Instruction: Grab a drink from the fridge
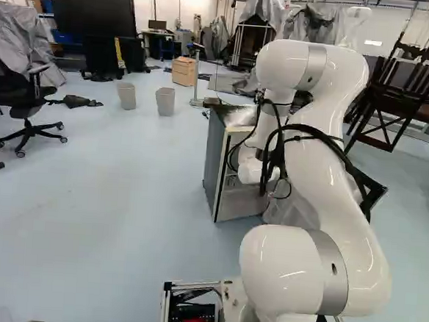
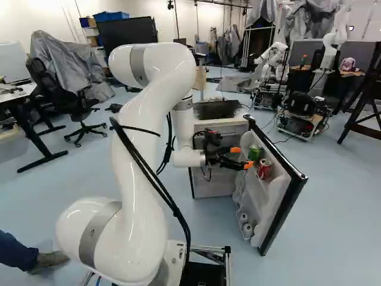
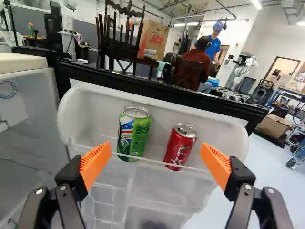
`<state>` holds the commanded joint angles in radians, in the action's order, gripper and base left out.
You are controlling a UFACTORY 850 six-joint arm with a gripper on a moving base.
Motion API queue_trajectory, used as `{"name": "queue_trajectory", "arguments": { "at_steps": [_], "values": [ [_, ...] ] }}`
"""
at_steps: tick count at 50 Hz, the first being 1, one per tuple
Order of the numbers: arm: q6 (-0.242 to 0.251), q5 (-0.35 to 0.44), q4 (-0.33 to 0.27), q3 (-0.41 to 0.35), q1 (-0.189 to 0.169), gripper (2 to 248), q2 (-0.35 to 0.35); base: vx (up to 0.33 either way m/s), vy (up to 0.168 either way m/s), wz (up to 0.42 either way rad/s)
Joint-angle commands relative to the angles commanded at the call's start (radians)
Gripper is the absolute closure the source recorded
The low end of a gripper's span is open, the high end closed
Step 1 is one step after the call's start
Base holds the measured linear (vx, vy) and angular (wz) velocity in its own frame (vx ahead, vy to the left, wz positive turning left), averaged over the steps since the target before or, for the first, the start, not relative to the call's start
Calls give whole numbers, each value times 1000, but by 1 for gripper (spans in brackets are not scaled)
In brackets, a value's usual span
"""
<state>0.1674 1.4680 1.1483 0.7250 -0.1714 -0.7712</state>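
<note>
Extending the white arm point(image 2: 134, 143) toward the swung-open door point(image 2: 284, 208) of a fridge point(image 2: 214, 186). Holding the tool point(image 2: 243, 157) wide open before the door's white upper bin point(image 3: 90, 109), gripping nothing between the orange pads point(image 3: 96, 163). Showing in the wrist view, ahead of the parted fingers: a green can point(image 3: 134, 134) and a red can point(image 3: 180, 146), standing near each other in that bin, behind a clear rail point(image 3: 159, 162), the green one closer to the fridge body. Bearing a dark tray point(image 2: 217, 109) on the fridge top. Appearing beyond the door in the wrist view: a dark wooden chair point(image 3: 125, 46) beside a large cardboard box point(image 3: 153, 39).
</note>
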Motion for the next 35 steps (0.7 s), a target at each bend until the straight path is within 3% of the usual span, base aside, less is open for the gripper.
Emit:
{"name": "queue_trajectory", "arguments": {
  "at_steps": [21, 35],
  "values": [
    [0, 0, 0, -38, -25, 3, 18, 0, 0, 0],
    [-107, 0, 0, -39, -25, 3, 18, 0, 0, 0]
  ]
}}
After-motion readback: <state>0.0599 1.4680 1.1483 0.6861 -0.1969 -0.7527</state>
